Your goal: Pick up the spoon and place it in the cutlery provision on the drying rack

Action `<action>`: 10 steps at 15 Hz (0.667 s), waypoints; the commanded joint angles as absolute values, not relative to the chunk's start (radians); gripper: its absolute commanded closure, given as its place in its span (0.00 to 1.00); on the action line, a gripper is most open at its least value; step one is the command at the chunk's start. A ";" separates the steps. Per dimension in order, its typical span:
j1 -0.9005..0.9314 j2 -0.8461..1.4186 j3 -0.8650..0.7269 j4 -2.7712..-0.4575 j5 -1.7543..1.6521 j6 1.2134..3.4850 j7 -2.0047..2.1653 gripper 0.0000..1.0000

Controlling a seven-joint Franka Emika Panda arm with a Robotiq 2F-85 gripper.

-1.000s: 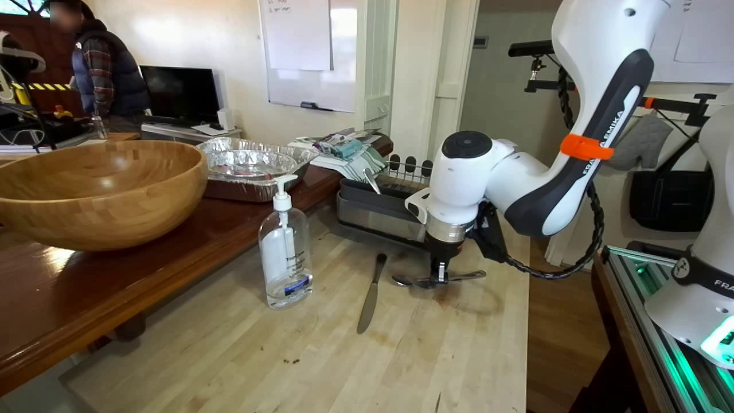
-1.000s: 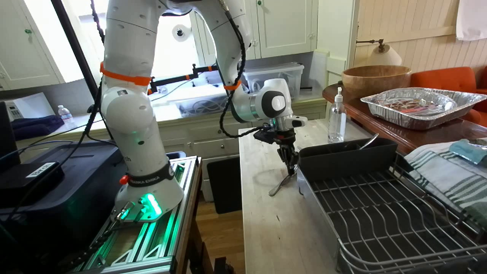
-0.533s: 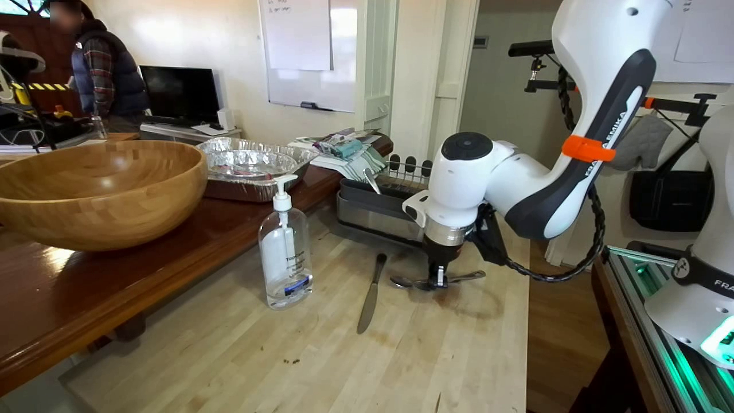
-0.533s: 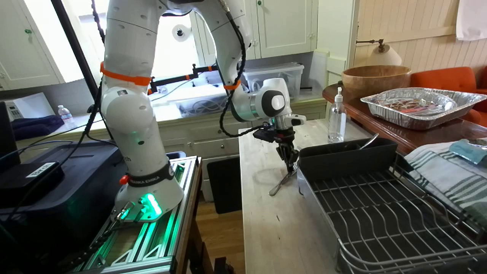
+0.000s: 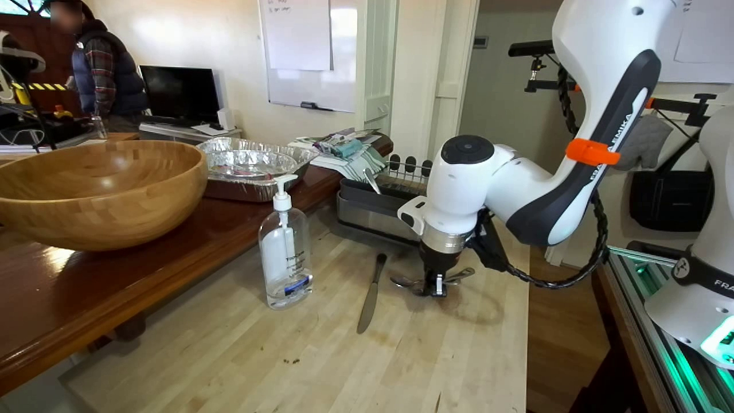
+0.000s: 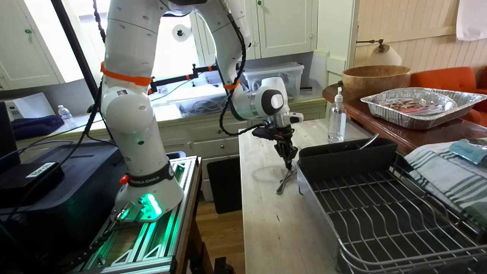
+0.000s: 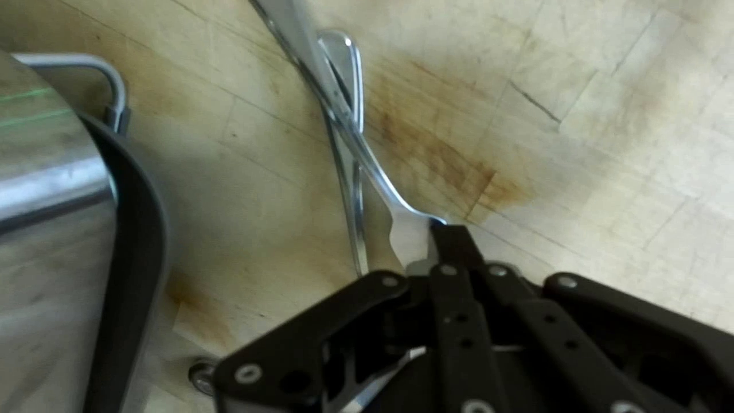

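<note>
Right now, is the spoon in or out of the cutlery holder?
Out: in an exterior view the spoon lies on the table, apart from the holder. The shiny piece leaning in the holder is separate.

Along one long edge of the pale wooden table [image 5: 413,367] stand the drying rack [image 6: 374,207] and a pump bottle [image 5: 285,258]. Nearer the opposite edge, a fork [image 7: 343,115] lies crossed over the spoon [image 7: 348,166]; a knife [image 5: 371,295] lies between spoon and bottle.
</note>
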State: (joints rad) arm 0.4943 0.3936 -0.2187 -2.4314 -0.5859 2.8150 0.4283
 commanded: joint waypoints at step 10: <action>0.365 0.418 -0.073 -2.410 -0.457 2.868 0.266 1.00</action>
State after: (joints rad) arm 0.4135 0.3961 -0.1239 -2.4238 -0.5159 2.8454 0.3284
